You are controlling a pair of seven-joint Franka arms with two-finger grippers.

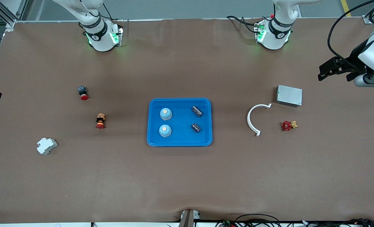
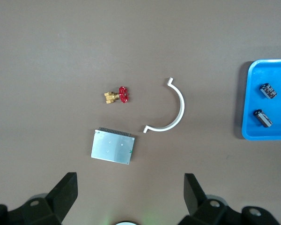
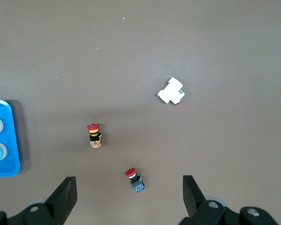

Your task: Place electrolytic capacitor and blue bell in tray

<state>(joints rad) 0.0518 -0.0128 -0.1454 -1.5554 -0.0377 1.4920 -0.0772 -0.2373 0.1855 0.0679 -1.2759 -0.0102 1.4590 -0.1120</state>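
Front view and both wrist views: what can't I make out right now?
- Right hand: almost wholly cut off at the front view's edge; its wrist view shows only open fingertips.
- Left hand: open in its wrist view.
- Capacitors in the tray: markings too small.
- Bells: wrist view cuts them at the edge.

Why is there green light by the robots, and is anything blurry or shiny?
Front view: the green glow comes from lights on both arm bases at the table's far edge, tinting the brown table cover beside them; the shallow bright-blue plastic tray throws only a thin soft shadow. Left wrist view: the grey metal box looks pale and slightly shiny. Right wrist view: everything looks sharp.
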